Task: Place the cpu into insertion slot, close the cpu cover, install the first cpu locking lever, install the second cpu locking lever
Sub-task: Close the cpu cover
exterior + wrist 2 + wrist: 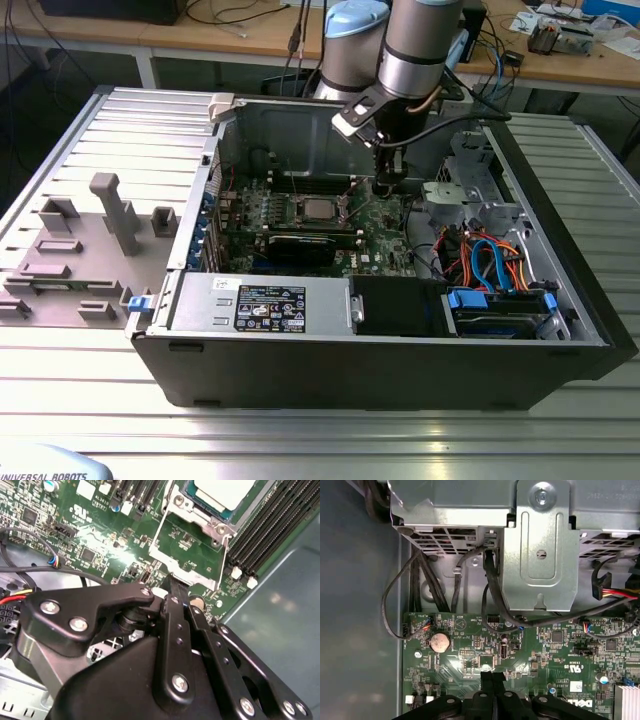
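Fingers point(487, 682) together inside case point(400, 370) on table point(300, 430)

The cpu point(225, 491) lies in the insertion slot point(218, 528).

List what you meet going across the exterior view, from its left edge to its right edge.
grey fixture blocks → blue latch on the case corner → cpu on the green board → gripper → blue cables
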Available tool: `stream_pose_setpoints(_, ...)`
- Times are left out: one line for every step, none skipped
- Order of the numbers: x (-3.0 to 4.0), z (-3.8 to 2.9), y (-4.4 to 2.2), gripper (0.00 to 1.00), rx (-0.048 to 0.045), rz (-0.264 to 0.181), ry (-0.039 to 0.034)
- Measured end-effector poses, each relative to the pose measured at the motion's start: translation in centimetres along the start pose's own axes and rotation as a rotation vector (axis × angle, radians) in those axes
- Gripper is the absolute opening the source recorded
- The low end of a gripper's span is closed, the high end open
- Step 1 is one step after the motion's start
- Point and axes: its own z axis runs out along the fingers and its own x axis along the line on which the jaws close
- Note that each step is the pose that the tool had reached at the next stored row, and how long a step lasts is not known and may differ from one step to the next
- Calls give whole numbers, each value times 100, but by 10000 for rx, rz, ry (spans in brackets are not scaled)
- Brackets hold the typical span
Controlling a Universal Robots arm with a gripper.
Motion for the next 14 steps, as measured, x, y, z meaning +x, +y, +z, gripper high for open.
stream_pose_setpoints(0,0,0,11,-1,-1,0)
stream_pose_setpoints(1,0,0,11,-1,-1,0)
stream_pose_setpoints(1,1,0,11,-1,-2,0)
stream_pose_setpoints(1,0,-1,11,-1,0,0)
stream_pose_setpoints(1,1,-3,11,0,0,0)
stream_pose_setpoints(1,1,-4,11,0,0,0)
stream_pose_setpoints(1,1,-4,11,-1,-1,0)
stream_pose_setpoints(1,2,-9,11,-1,2,1)
stream_pose_setpoints(1,2,-13,11,-1,1,2)
stream_pose_setpoints(1,2,-16,11,-1,0,1)
stream_pose_setpoints(1,1,-21,11,0,0,0)
stream_pose_setpoints(1,2,-22,11,-1,-2,0)
stream_pose_setpoints(1,2,-24,11,-1,-1,0)
stream_pose_setpoints(1,2,-26,11,0,0,1)
